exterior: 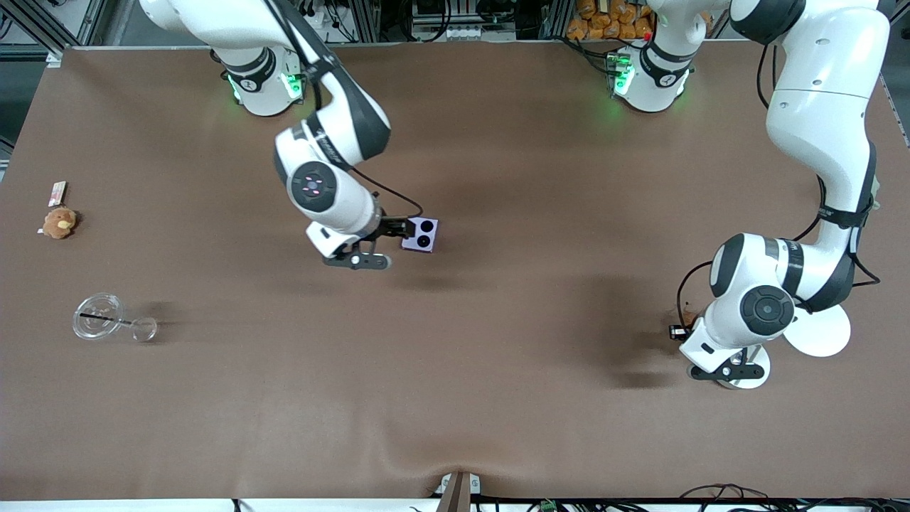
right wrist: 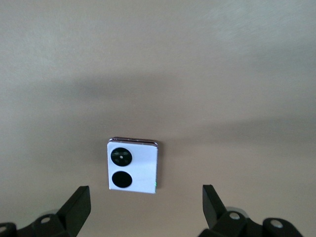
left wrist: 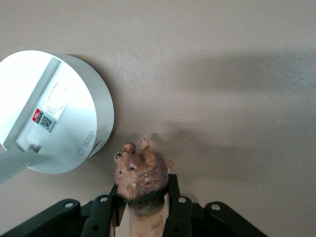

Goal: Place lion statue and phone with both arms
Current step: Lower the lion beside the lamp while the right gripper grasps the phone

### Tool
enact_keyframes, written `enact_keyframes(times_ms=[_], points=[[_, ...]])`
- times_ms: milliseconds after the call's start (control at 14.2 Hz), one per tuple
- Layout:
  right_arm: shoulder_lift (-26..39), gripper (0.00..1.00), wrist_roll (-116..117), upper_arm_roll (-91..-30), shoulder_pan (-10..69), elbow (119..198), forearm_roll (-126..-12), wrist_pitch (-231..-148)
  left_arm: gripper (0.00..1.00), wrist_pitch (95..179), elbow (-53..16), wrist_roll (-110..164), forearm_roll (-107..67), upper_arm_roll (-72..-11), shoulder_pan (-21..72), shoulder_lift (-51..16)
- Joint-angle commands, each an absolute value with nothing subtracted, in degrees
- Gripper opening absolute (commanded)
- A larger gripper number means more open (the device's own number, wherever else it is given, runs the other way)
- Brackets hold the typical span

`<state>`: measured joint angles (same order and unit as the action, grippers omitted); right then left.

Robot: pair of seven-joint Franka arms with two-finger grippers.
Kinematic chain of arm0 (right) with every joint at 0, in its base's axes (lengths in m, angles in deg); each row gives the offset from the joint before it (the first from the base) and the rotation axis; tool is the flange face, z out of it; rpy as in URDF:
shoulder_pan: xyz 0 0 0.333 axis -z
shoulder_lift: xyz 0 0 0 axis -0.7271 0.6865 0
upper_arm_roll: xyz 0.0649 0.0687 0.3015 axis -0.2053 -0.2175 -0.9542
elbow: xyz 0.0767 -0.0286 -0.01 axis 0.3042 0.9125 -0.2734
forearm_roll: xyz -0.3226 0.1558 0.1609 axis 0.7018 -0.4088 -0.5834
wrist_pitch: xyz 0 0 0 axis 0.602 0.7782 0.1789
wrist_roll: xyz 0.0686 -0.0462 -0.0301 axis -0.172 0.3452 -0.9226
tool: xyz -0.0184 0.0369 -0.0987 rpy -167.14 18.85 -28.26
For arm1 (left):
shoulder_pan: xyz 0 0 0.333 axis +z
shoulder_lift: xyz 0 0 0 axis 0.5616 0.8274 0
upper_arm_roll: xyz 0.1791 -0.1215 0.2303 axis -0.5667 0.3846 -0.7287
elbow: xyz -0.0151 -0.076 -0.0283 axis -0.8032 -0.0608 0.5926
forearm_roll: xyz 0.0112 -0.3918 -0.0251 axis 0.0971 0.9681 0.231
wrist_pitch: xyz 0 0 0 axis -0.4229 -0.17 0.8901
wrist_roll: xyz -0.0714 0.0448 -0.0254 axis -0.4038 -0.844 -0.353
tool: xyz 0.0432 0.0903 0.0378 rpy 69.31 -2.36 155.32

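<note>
A small brown plush toy (exterior: 59,222) and a clear glass piece (exterior: 99,317) are seen on the brown table (exterior: 498,412) toward the right arm's end. Near the middle of the table, the phone (exterior: 419,235) is lying flat with its two black camera circles facing up. The right gripper (right wrist: 143,207) is positioned just beside it with its fingers (right wrist: 76,207) spread wide, and nothing is gripped between them. Toward the left arm's end, the left gripper (left wrist: 143,207) is closed on the lion statue (left wrist: 140,177), whose head is seen sticking out past the fingertips. A white round disc (left wrist: 54,111) is seen on the table just beside the statue.
</note>
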<state>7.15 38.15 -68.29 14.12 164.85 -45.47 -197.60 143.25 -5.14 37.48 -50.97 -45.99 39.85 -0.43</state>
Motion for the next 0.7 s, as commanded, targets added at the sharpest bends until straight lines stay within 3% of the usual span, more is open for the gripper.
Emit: enact_keyframes(times_ms=[0,633], points=[[9.5,1.0,39.2,-67.8,12.0,165.9,-46.2,-202.2,0.0,143.2,-4.1,35.1,-51.9,-45.4,40.6,0.3],[12.7,1.0,44.0,-67.8,7.8,170.6,-46.2,-211.5,0.0,149.3,-3.9,34.6,-51.3,-45.3,40.5,1.9]])
